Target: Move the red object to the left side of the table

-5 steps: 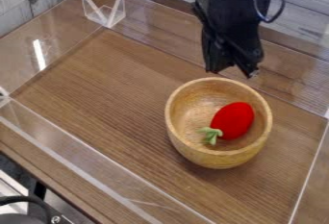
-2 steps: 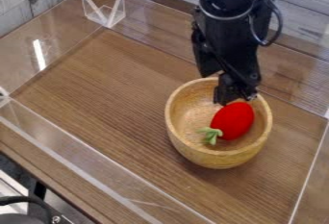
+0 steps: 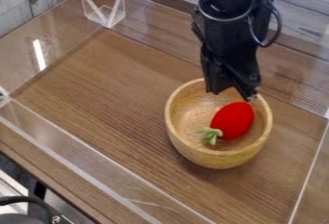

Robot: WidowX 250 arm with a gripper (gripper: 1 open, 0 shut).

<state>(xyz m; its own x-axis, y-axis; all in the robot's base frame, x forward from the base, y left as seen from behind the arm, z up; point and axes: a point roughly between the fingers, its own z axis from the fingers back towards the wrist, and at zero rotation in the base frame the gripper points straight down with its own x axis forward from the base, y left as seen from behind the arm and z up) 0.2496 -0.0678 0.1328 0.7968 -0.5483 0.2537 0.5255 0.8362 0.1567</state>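
A round light wooden bowl (image 3: 220, 122) sits on the brown wood-grain table (image 3: 103, 93), toward the right side of the tabletop as the camera sees it. Everything else is best placed from that bowl.

Inside the bowl lies the red object (image 3: 233, 119), a small oval bright-red toy fruit or pepper. It rests against the bowl's right inner wall, tilted, with its green leafy stem end (image 3: 211, 136) pointing down toward the near-left part of the bowl's floor.

The black robot arm (image 3: 234, 16) comes down from above the bowl's far rim. Its claw (image 3: 240, 89) points steeply downward and hangs over the far-right part of the bowl, its tips just above the upper end of the red object. The fingers are apart, with a gap showing between them, and nothing is pinched in them. Whether the tips touch the top of the fruit cannot be told from this angle.

Low clear acrylic walls (image 3: 58, 141) border the table; one runs along the near edge, well to the left of the bowl. A small clear acrylic stand (image 3: 103, 9) sits at the far-left corner, well apart from the bowl.
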